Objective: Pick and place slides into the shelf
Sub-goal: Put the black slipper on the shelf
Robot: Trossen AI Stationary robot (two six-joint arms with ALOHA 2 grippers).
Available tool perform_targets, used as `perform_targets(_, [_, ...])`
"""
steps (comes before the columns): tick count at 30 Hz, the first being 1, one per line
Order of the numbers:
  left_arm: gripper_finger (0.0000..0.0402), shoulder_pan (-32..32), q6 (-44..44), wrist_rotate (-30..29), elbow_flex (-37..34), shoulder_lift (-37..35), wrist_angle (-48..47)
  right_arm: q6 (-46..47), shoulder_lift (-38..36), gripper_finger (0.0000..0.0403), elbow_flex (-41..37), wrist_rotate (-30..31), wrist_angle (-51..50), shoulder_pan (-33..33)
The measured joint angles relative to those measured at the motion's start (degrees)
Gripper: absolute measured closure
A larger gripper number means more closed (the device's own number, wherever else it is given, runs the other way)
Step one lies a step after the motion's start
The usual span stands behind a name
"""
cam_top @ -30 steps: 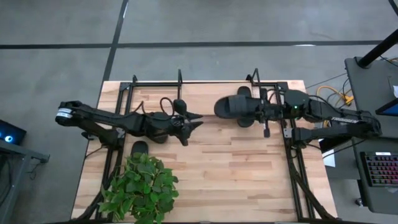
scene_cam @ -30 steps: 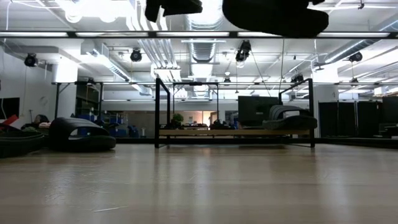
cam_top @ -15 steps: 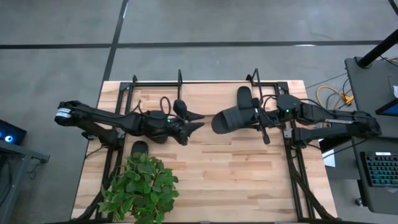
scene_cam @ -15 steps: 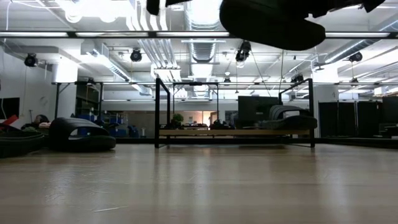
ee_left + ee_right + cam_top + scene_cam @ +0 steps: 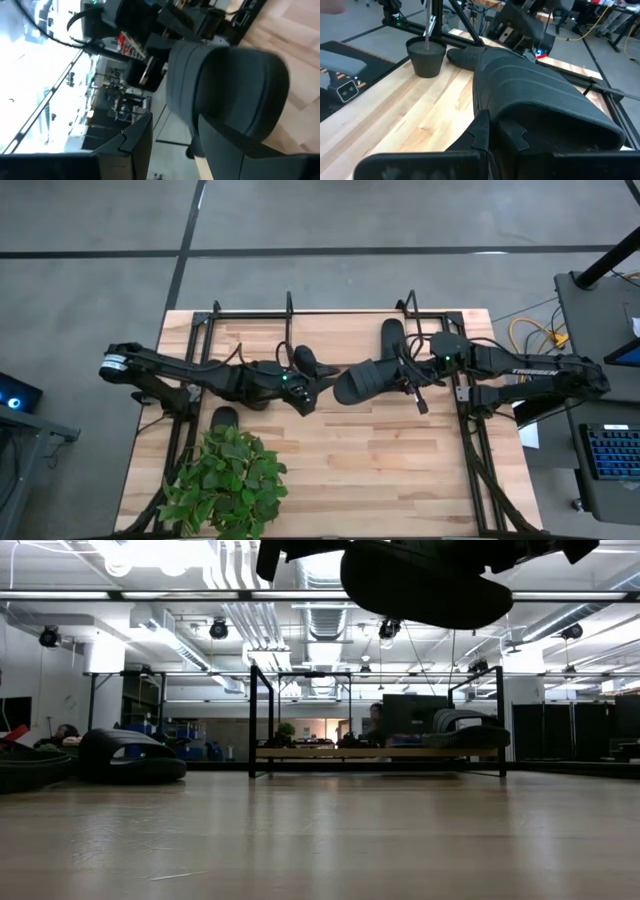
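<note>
From above, we see the right gripper (image 5: 398, 377) clamped on a slide (image 5: 362, 381), held in the air in front of the shelf (image 5: 300, 312). Our low view shows a second slide (image 5: 470, 730) resting on the shelf's board and more slides (image 5: 132, 756) on the table beside the shelf. The left gripper (image 5: 322, 383) nearly meets the carried slide, fingers apart.
</note>
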Motion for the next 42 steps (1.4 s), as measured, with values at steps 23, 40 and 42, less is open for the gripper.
perform_targets(23, [0.0258,0.70,-1.53,0.48,2.68,1.62,-4.70,-2.54,11.62,0.0394,9.45,-6.88,0.58,0.15])
perform_targets(40, [0.0399,0.74,-4.80,-3.10,2.68,1.60,-3.50,-2.81,11.36,0.0387,11.40,-5.58,0.39,0.15])
perform_targets(42, [0.0400,0.74,-4.96,-5.90,2.68,1.60,-3.10,-2.16,9.69,0.0377,11.40,-1.59,0.04,0.15])
